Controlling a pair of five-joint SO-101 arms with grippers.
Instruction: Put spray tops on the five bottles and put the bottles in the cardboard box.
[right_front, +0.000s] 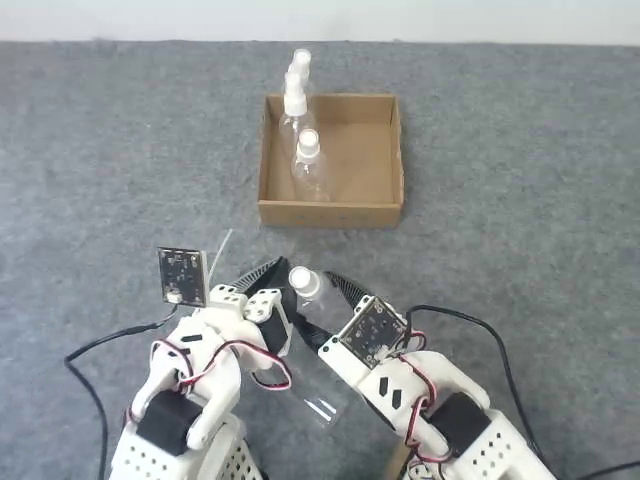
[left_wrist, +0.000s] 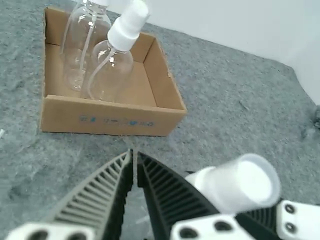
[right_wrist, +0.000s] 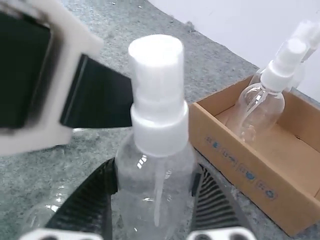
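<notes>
Item: clear plastic bottle (right_wrist: 155, 185) with white spray top (right_wrist: 156, 95) fitted, held upright above the grey carpet (right_front: 520, 180) between the two arms, in front of the cardboard box (right_front: 330, 212) and apart from it. Holder: right gripper (right_wrist: 152, 176), its black ribbed jaws clamped on either side of the bottle's body below the shoulder. Adjacent: left gripper (left_wrist: 133, 165), jaws pressed together with nothing between them, tips just beside the spray top. Box: open-topped, square, brown, holding three bottles (right_front: 310, 170) with white spray tops, standing in a row along one side wall. Markings: a line of blue print (left_wrist: 117, 121) on the box's front wall, too small to read.
</notes>
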